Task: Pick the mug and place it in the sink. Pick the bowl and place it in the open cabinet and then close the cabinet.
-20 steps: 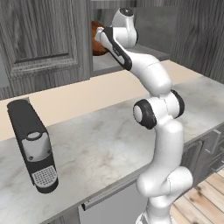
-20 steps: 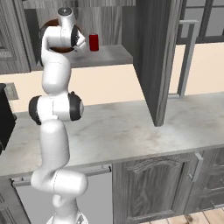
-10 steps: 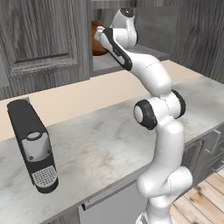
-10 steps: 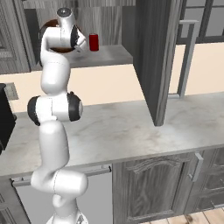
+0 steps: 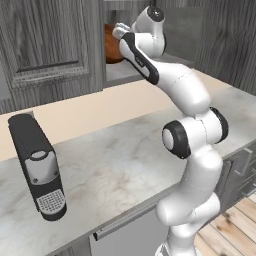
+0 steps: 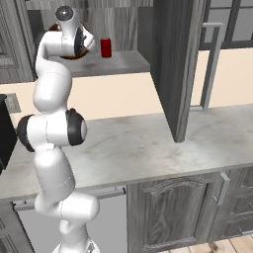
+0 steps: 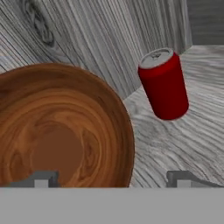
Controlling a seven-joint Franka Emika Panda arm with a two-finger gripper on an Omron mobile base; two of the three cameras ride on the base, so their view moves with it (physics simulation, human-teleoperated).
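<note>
The gripper (image 7: 111, 177) stands wide, its fingertips (image 7: 41, 178) apart and closed on nothing. The bowl (image 7: 61, 131) rests on the shelf (image 7: 183, 140) inside the open cabinet (image 6: 170, 64) — one fingertip over its rim, the other over bare shelf. A red can (image 7: 164, 83) stands upright at 2 o'clock from the bowl, apart from it.

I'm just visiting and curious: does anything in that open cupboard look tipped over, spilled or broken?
The bowl looks tipped over. The brown bowl sits on the cabinet shelf, tipped up on its side, with a red can standing beside it, apart from it. The gripper is open just in front of the bowl. No spill or damage shows.
</note>
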